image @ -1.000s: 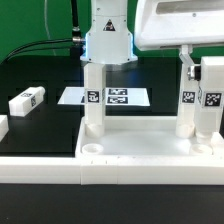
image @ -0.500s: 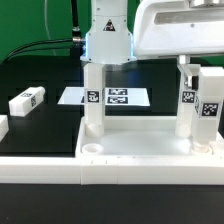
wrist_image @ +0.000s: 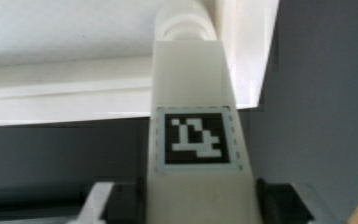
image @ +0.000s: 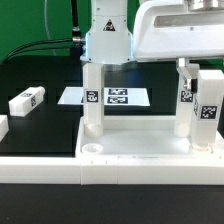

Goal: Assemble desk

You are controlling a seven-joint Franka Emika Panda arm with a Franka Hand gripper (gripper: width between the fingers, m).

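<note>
Since a second ago the nearest right leg [image: 208,115] has edged slightly left, while the hand [image: 94,68] has moved slightly down.

Exterior view: the hand pinches the top of an upright leg [image: 93,115] standing on the right side of the desk slab [image: 140,150]. A second right leg [image: 185,108] stands farther back. A loose leg [image: 27,101] lies on the black tabletop [image: 45,135] at the left, and the marker board [image: 128,97] lies beyond the slab.
Wrist view: the fingers [wrist_image: 105,203] press on both sides of the upright leg [wrist_image: 194,110], just below its tag.

The hand [wrist_image: 194,205] points down at a slant, fingers [wrist_image: 101,206] clamping a leg [wrist_image: 194,100].
</note>
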